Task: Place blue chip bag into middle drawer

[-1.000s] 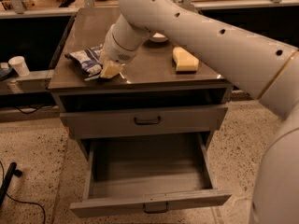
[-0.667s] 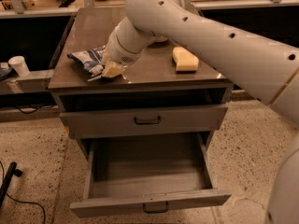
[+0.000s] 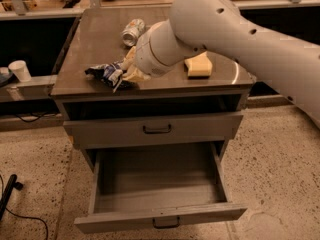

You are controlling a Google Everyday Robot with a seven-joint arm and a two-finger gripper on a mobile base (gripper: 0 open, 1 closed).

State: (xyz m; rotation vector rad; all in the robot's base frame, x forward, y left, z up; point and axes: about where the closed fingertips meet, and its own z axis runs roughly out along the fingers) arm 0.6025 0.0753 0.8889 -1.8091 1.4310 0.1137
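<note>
Now the middle drawer (image 3: pixel 125 219) stands pulled open below the claw (image 3: pixel 131 73), as before. The blue chip bag (image 3: pixel 106 74) is held just above the desk (image 3: pixel 92 39), touching the claw's left side, long axis pointing away leftward. The claw grips it. A can (image 3: pixel 133 31), hidden earlier, shows behind.

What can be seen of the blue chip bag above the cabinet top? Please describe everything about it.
The blue chip bag is a small, crumpled packet that looks like foil, dark blue and white with white print. It hangs from the gripper just above the front left of the grey cabinet top. The gripper is at its right end and grips it there. Nothing else touches the bag. Whether it is sealed or opened cannot be seen.
</note>
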